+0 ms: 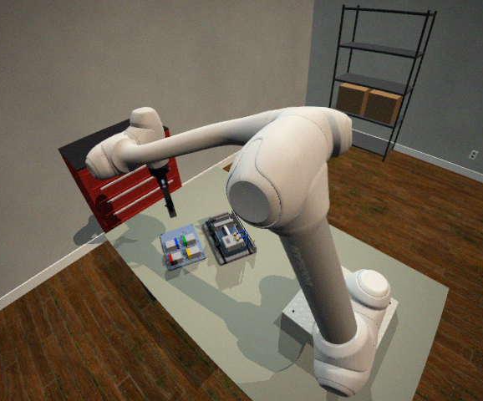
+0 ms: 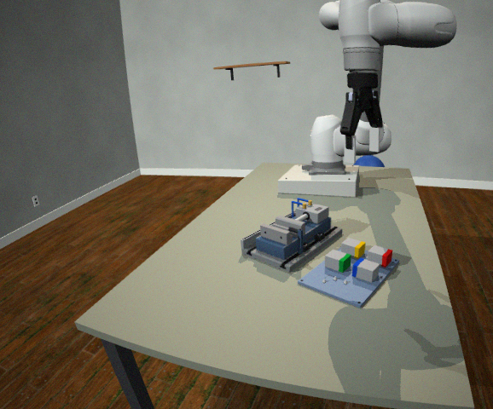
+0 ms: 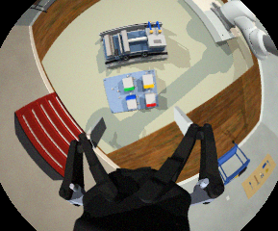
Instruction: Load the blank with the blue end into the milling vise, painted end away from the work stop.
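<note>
open air above the infeed plate (image 1: 185,263) (image 2: 329,291) (image 3: 113,105), raised blue hoses (image 1: 244,233) (image 2: 292,208) (image 3: 149,25) on the vise (image 1: 227,256) (image 2: 273,247) (image 3: 154,49)

lettering on the arm

on the white arm's (image 1: 319,280) long lower link i can make out dark brand lettering, "doosan", running lengthwise, toward five o'clock in the top view. i can read nothing else.
</note>
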### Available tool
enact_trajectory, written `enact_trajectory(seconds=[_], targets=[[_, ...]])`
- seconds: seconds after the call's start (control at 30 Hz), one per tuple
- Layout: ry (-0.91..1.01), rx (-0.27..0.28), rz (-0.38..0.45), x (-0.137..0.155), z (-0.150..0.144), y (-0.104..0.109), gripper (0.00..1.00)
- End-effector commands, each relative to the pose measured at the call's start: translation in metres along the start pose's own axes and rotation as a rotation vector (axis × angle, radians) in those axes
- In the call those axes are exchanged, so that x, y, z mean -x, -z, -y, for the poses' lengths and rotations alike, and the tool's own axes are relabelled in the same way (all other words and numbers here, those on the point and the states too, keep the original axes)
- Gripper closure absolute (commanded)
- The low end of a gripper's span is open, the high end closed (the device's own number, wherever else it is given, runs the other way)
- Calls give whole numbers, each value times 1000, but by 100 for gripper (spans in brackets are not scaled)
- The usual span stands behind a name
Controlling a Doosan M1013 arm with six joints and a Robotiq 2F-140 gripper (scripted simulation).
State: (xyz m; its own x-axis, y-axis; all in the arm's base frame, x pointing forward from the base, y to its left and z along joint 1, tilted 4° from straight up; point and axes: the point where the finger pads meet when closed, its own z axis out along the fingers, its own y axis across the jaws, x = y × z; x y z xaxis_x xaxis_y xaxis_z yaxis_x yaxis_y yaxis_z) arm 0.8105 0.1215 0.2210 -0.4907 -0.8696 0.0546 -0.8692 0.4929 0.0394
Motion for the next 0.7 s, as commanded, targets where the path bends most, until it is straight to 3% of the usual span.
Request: enact_trajectory(seconds=[0.0,0.67], targets=[[0,0,0,0,0,-1,0],[0,0,0,3,0,-5,0]])
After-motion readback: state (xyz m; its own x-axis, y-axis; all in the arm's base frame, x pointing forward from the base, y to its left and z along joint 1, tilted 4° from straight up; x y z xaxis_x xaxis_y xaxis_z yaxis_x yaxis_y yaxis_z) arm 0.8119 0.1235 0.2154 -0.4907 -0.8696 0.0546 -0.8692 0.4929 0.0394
